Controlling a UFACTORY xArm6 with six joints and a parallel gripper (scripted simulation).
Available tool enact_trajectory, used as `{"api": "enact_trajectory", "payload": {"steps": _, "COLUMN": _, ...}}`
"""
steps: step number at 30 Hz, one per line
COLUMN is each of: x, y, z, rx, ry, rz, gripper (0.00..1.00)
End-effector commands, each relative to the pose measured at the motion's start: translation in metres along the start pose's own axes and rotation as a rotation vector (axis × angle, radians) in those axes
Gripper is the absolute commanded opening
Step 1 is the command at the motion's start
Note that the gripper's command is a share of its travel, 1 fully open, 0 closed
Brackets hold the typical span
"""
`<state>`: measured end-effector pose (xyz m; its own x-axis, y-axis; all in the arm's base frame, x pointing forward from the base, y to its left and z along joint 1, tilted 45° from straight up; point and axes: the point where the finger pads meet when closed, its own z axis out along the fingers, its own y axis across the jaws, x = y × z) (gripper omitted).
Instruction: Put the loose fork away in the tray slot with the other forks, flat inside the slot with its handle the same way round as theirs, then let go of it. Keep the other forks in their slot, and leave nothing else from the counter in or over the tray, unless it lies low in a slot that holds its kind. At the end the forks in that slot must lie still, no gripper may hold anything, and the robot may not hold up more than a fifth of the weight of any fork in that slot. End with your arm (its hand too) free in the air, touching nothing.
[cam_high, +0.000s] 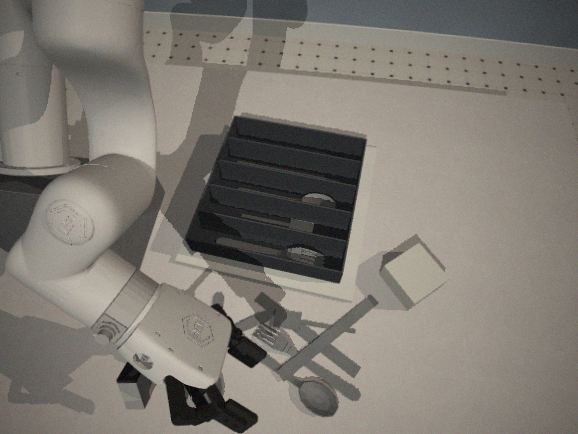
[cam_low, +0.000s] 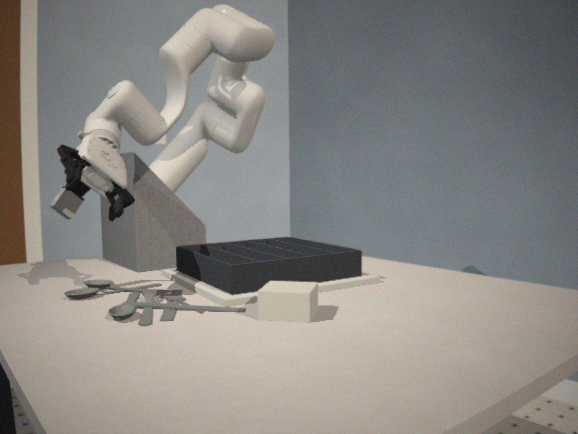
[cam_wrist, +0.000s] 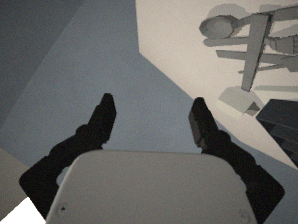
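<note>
Cutlery lies in a loose heap on the counter (cam_high: 475, 200) just in front of the dark tray (cam_high: 287, 145): a spoon (cam_high: 317, 396) with its bowl nearest the counter's edge, a long flat handle (cam_high: 327, 336) crossing over the heap, and further pieces under and beside them whose kinds I cannot tell apart in the shadows. A pale block (cam_high: 414, 271) sits near the tray's front right corner, close to the tip of that long handle. In the exterior view a grey wedge-shaped stand (cam_low: 150, 227) rises behind the tray.

The loose fork (cam_high: 272, 337) lies flat in the heap, its tines pointing toward the robot's side, and its handle running under the crossing pieces. It is grey and short-tined, and other cutlery overlaps it.

The gripper (cam_wrist: 152, 117) hangs high above the counter, well apart from the heap, with its jaws spread wide and nothing between them.

The top view looks into the tray's long slots, where the front slot holds fork-like tines (cam_high: 306, 255) at its right end and two other slots hold pieces as well; the exterior view shows only the tray's outer walls and divider tops. The wrist view shows both fingers against the blue wall.
</note>
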<state>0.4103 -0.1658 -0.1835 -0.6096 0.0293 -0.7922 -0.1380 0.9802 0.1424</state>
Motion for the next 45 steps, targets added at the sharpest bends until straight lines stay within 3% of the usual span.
{"api": "enact_trajectory", "payload": {"steps": 1, "x": -0.001, "y": -0.002, "z": 0.000, "rx": 0.002, "ry": -0.002, "rz": -0.002, "gripper": 1.00}}
{"api": "enact_trajectory", "payload": {"steps": 23, "x": -0.004, "y": 0.000, "z": 0.002, "rx": -0.013, "ry": -0.005, "rz": 0.011, "gripper": 1.00}}
{"api": "enact_trajectory", "payload": {"steps": 31, "x": -0.023, "y": 0.014, "z": 0.017, "rx": -0.144, "ry": -0.010, "rz": 0.125, "gripper": 1.00}}
{"api": "enact_trajectory", "payload": {"steps": 34, "x": -0.023, "y": 0.014, "z": 0.017, "rx": -0.144, "ry": -0.010, "rz": 0.125, "gripper": 1.00}}
{"api": "enact_trajectory", "payload": {"steps": 37, "x": -0.034, "y": 0.024, "z": 0.026, "rx": -0.231, "ry": 0.009, "rz": 0.200, "gripper": 1.00}}
{"api": "enact_trajectory", "payload": {"steps": 39, "x": -0.034, "y": 0.024, "z": 0.026, "rx": -0.231, "ry": 0.009, "rz": 0.200, "gripper": 1.00}}
{"api": "enact_trajectory", "payload": {"steps": 45, "x": -0.044, "y": 0.036, "z": 0.034, "rx": -0.330, "ry": 0.056, "rz": 0.286, "gripper": 1.00}}
